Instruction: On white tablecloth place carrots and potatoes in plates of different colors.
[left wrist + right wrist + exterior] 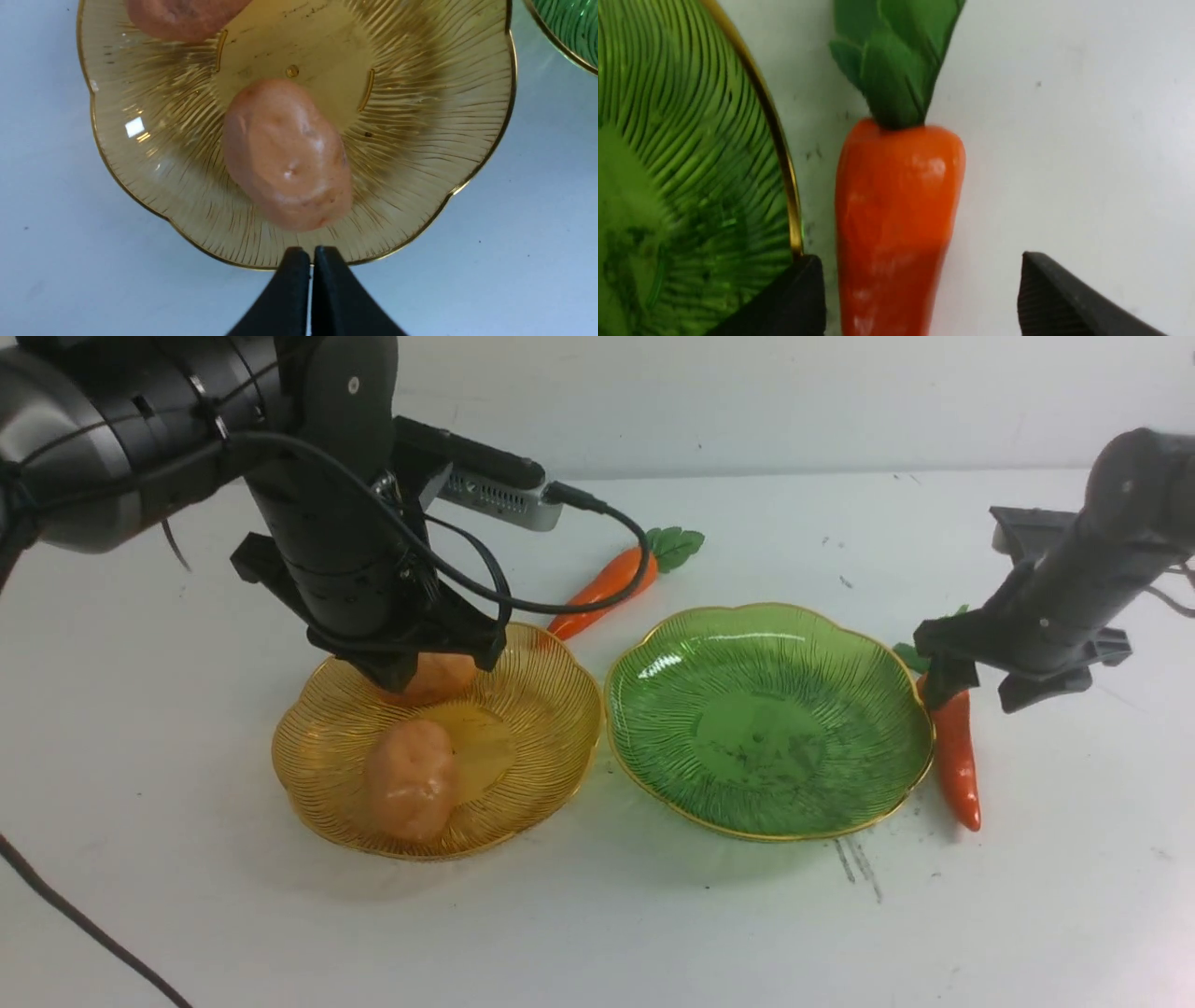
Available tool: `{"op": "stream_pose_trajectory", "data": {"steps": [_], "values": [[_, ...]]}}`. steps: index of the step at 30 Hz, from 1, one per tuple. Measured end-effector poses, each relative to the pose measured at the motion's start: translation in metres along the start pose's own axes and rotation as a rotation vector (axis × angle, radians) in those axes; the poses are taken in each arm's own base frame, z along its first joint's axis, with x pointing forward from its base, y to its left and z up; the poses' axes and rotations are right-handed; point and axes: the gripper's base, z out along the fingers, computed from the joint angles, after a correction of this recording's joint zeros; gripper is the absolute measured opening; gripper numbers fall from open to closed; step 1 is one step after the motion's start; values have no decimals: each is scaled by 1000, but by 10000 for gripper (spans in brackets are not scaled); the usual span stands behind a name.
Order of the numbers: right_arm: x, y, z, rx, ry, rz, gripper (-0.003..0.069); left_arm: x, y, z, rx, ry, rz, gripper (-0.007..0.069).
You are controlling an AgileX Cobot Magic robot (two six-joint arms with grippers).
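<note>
Orange glossy carrot (896,224), green-leafed, lumpy tan dimpled potato (287,156)

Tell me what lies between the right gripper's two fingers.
An orange carrot, lying on the white tablecloth beside the green plate, runs between the open right gripper's fingers, closer to the plate-side one. The right wrist view shows it.

R gripper (924,294) jaws spread, straddling carrot (896,200) on white tablecloth (1064,140); green plate (777,135) just beside carrot.
</note>
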Motion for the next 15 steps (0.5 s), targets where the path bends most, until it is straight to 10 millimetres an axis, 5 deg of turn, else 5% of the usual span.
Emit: {"op": "stream_pose_trajectory", "data": {"steps": [7, 15], "values": [[-21, 0, 21, -2, -28, 23, 507, 1, 2, -4, -19, -3, 9, -4], [-19, -4, 33, 29, 11, 5, 367, 1, 2, -4, -21, -3, 10, -4]]}}
